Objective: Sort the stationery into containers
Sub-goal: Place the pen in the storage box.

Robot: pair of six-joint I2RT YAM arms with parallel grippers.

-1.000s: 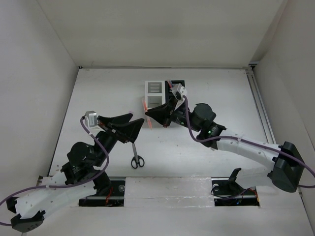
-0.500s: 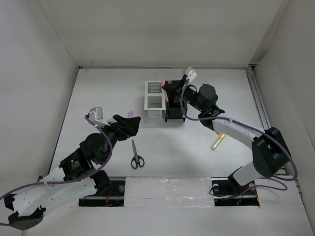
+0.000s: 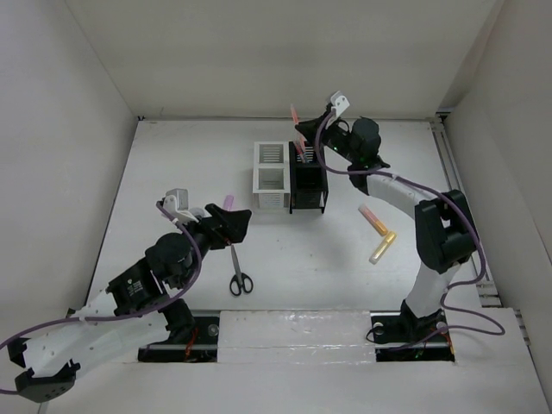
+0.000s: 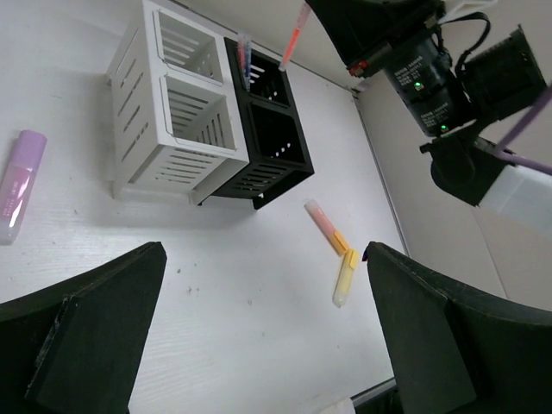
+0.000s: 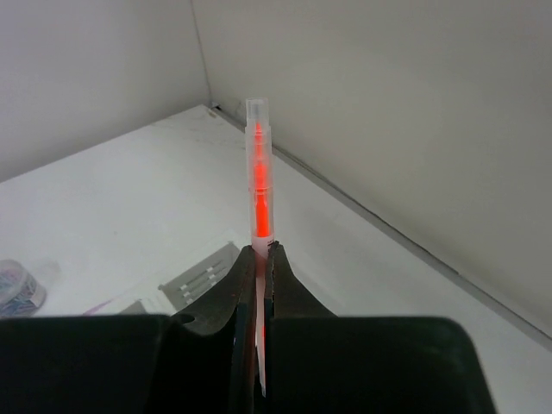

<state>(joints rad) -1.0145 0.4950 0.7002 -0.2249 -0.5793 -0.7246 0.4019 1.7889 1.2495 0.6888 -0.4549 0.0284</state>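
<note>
Right gripper (image 5: 260, 252): jaws closed on a slim red pen (image 5: 257, 172), the pen projecting straight out past the fingertips; black organizer (image 3: 308, 185) just below and short of that hand, two pens (image 4: 244, 59) standing in its far compartment; white organizer (image 3: 270, 177) touching the black one on its left; left gripper (image 4: 263, 254): jaws spread wide, holding nothing; lilac highlighter (image 3: 228, 201) lay just beyond its fingers, scissors (image 3: 239, 272) just behind them on the table; yellow highlighter (image 3: 382, 247) and pink-orange highlighter (image 3: 373, 218) lay together, well to that hand's right
</note>
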